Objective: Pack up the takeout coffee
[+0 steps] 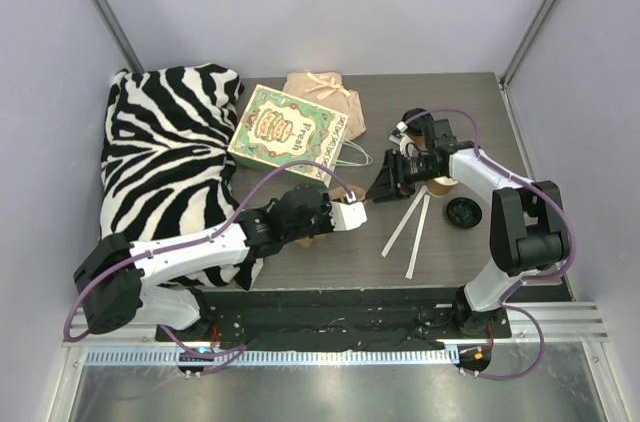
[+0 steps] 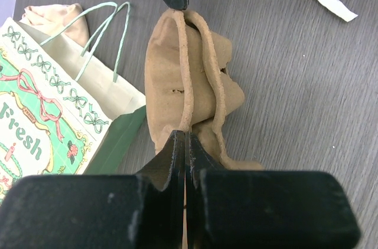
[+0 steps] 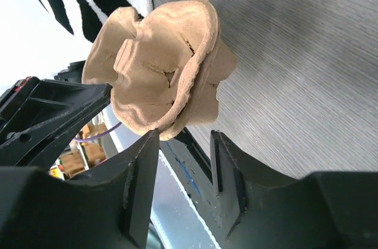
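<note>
Two grippers meet at the pulp cup carrier [image 2: 168, 78]: left gripper [image 2: 185, 138] pinches its rim; right gripper [image 3: 183, 137] (jaws apart) should close squarely on the rim edge just ahead.

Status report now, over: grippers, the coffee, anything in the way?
Left gripper shut on pulp cup carrier rim. Right gripper open at its opposite edge. Takeout coffee in neither gripper, not clearly seen. Gift bag flat beside carrier.

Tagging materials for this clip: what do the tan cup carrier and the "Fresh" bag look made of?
Cup carrier: seemingly molded paper pulp, matte, fibrous, rough thick edges. Fresh bag: likely printed paper, smooth, creased side fold, green cord handles.
</note>
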Robot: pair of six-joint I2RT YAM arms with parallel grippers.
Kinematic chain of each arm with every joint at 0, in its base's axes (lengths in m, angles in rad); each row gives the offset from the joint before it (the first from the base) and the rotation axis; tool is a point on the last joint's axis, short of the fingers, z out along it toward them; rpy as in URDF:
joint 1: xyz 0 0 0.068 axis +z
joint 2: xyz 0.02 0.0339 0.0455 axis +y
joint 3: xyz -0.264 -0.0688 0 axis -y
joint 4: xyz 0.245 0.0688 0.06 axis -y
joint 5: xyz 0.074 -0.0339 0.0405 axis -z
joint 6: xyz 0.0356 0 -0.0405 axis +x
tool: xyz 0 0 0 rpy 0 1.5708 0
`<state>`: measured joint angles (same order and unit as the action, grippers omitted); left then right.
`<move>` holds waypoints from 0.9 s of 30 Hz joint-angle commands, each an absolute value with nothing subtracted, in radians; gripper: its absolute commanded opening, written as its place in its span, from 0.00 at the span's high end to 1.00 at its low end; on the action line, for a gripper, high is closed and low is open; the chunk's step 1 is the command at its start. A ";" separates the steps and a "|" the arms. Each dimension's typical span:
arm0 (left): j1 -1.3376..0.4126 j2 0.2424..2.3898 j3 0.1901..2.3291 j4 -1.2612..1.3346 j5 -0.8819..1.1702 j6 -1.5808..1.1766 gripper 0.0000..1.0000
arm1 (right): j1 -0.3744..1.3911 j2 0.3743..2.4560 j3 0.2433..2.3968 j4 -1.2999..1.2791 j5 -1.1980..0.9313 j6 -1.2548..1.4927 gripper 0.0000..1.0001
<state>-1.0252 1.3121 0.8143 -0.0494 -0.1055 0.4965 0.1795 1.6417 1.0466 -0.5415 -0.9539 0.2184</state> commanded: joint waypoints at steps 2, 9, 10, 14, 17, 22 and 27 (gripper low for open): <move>-1.020 1.315 0.841 0.023 -0.121 0.474 1.00 | 0.157 1.658 1.026 -0.479 -1.006 0.279 0.54; -1.011 1.316 0.836 0.018 -0.120 0.471 1.00 | 0.104 1.635 0.974 -0.407 -1.132 0.343 0.48; -1.009 1.318 0.835 0.020 -0.117 0.469 1.00 | 0.106 1.628 0.965 -0.397 -1.137 0.351 0.47; -1.008 1.322 0.842 0.021 -0.109 0.465 1.00 | 0.106 1.608 0.931 -0.345 -1.132 0.399 0.47; -1.008 1.327 0.847 0.020 -0.107 0.465 1.00 | 0.106 1.618 0.931 -0.324 -1.129 0.420 0.48; -1.008 1.330 0.851 0.018 -0.103 0.465 1.00 | 0.106 1.640 0.914 -0.288 -1.124 0.455 0.50; -1.008 1.338 0.854 0.020 -0.098 0.462 1.00 | 0.112 1.661 0.916 -0.265 -1.117 0.469 0.50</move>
